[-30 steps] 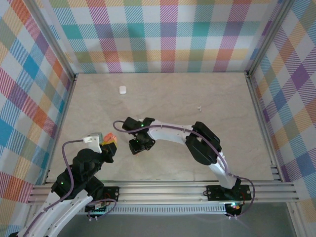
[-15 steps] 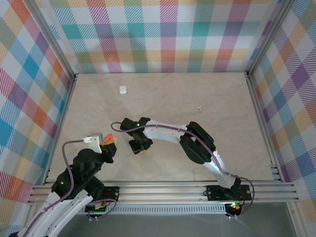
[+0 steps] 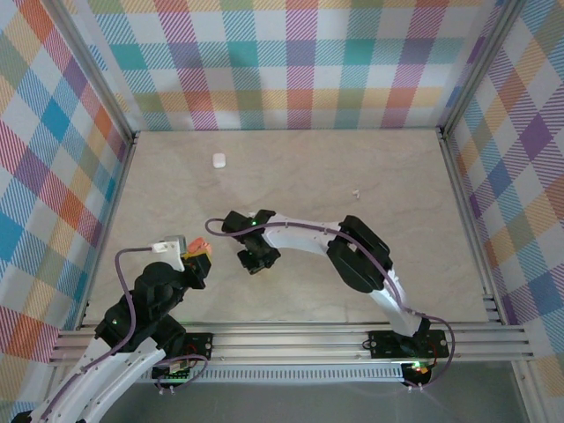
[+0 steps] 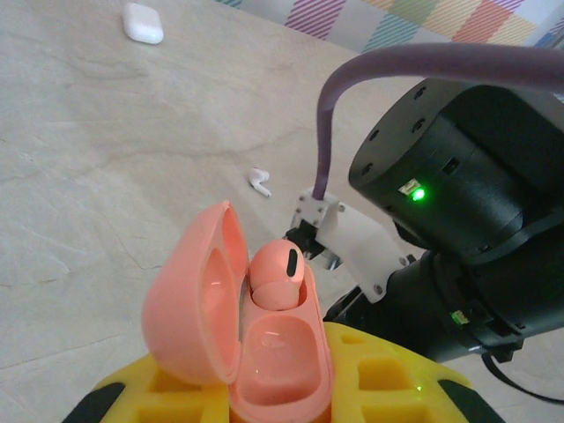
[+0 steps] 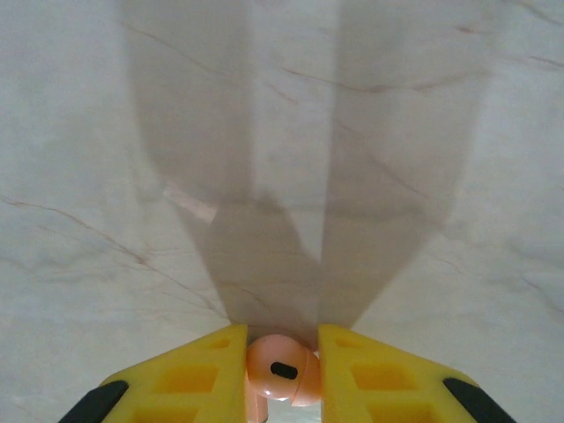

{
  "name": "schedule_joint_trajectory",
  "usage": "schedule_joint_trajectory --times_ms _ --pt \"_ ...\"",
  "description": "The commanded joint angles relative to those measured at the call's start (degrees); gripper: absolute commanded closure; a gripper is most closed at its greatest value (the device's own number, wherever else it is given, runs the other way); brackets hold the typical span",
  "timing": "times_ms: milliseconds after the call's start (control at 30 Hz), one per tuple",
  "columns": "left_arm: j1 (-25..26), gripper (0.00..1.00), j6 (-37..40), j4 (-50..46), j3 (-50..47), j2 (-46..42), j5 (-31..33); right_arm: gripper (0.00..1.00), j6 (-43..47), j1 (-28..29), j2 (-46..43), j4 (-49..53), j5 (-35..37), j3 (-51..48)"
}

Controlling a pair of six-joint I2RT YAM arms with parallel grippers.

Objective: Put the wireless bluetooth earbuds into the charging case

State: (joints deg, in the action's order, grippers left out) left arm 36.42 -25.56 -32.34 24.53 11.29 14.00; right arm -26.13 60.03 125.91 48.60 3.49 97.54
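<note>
My left gripper (image 4: 278, 392) is shut on a salmon-pink charging case (image 4: 264, 352), held with its lid swung open to the left. One pink earbud (image 4: 278, 275) sits in the case's far slot; the near slot is bare. In the top view that case (image 3: 197, 249) is at my left gripper (image 3: 195, 254), just left of my right gripper (image 3: 256, 261). My right gripper (image 5: 282, 357) points down at the table, and its yellow fingers (image 5: 198, 374) press both sides of a second pink earbud (image 5: 282, 370).
A white case (image 3: 218, 160) lies shut at the back left of the table, also seen from the left wrist (image 4: 142, 23). A white earbud (image 3: 355, 192) lies loose on the marble-patterned table (image 3: 291, 167), right of centre. The right arm's black wrist (image 4: 458, 194) stands close to the pink case.
The right gripper's jaws have drawn in onto the pink earbud. The right wrist has shifted slightly. The left gripper still holds the open pink case, and has barely moved.
</note>
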Motion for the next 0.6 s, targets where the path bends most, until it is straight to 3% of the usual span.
schedule_joint_trajectory --times_ms 0,200,567 --pt "-0.5 1.00 -1.1 3.7 -0.8 0.8 -1.3 0.77 0.6 -3.3 -2.9 0.6 1.4 -3.2" --pt "-0.5 1.00 -1.3 6.9 -0.9 4.0 -4.6 0.78 0.5 -10.0 -6.8 -1.6 0.1 -8.9" --pt "-0.4 1.00 -2.7 20.4 -0.9 17.0 -13.4 0.77 -2.3 -28.3 -16.0 -6.5 -4.8 -23.6"
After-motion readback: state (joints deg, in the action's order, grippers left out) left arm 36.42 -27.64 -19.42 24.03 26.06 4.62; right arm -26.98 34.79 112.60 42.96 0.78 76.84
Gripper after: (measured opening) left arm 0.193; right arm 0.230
